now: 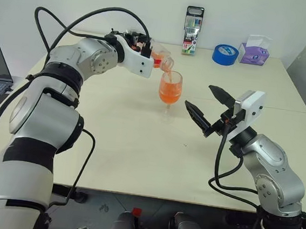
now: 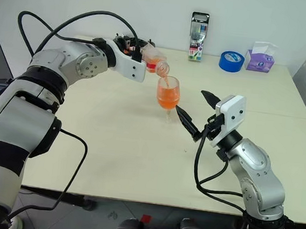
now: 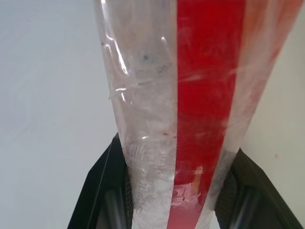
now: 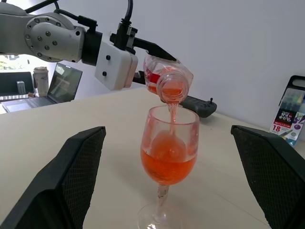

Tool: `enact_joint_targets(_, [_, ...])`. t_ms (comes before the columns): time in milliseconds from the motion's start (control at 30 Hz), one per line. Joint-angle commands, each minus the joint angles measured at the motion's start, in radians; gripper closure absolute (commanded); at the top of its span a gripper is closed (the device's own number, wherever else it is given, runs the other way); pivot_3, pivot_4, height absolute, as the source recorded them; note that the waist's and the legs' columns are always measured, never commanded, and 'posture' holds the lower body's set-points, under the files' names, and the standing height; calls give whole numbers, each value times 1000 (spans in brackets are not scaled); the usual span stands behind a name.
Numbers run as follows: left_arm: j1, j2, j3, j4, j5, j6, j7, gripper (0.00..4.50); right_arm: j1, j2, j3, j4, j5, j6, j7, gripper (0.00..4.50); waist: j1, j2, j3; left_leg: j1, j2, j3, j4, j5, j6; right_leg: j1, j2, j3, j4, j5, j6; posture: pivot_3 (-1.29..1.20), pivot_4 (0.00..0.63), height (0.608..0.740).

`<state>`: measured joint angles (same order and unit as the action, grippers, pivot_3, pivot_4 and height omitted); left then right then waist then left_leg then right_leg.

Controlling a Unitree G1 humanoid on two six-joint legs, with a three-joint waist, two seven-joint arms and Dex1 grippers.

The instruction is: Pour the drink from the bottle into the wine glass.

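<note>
Item: pouring step, under way.

Wine glass [image 4: 169, 157]: landmark for this entry. Stands upright on the table [image 1: 137, 162], bowl roughly half full of the drink [image 4: 167, 168].

Bottle [image 4: 167, 81]: just above the wine glass rim, tipped mouth-down, cap off. A thin stream runs from its mouth into the bowl. Little liquid seems left inside (hard to judge through the label).

Left gripper [image 3: 176, 191]: clamped on the bottle's body, one finger on each side, holding it beside and above the wine glass.

Right gripper [image 1: 205, 106]: near the wine glass, on the side away from the bottle, jaws spread wide and holding nothing; not touching the stem or foot.

Marker box [image 1: 193, 23], tape roll [image 1: 225, 54], tissue box [image 1: 255, 51]: well behind the wine glass, by the wall.

Next move, as judged: hold the tilt until the stream thins out, then roll the bottle back upright and draw it clear of the rim without knocking the glass (the rim sits very close under the mouth).
</note>
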<state>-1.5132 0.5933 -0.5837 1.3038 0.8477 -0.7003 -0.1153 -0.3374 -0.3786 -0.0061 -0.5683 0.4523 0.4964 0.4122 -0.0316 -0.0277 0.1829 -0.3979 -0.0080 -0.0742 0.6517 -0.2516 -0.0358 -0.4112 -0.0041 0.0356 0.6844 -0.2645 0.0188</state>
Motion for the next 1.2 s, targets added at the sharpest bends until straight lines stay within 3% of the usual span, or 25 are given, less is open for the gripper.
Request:
enact_joint_targets(33, [-55,8,2,-8,-3,6,23,2815,-1,-6,-14,-46,4,-8,-3,0,0,0,0,0,0,0,0,0,0,0,0,0,0,0,0,0,150,740])
enact_joint_targets(400, [-41,-24,72,-3,-98,10,-54,2815,2,-7,-18,-50,2,-6,-12,0,0,0,0,-1,0,0,11,0,0,0,0,0,8,0,0,0,150,740])
enact_joint_targets(833, [40,-61,356,-67,-467,150,-383,2815,-18,-19,-19,-36,23,15,16,0,-1,0,0,-1,0,0,11,0,0,0,1,0,9,0,0,0,150,740])
enact_joint_targets(1033, [134,-102,537,-161,-684,359,-432,2815,-18,-25,-6,-32,36,17,49,0,-1,0,0,-1,1,-1,11,0,0,0,1,0,9,0,0,0,150,740])
enact_joint_targets(1200, [313,-149,682,-329,-819,555,-290,2815,40,-99,4,-79,77,34,146,0,-2,0,0,1,2,-2,11,0,0,0,0,2,11,-1,1,0,150,740])
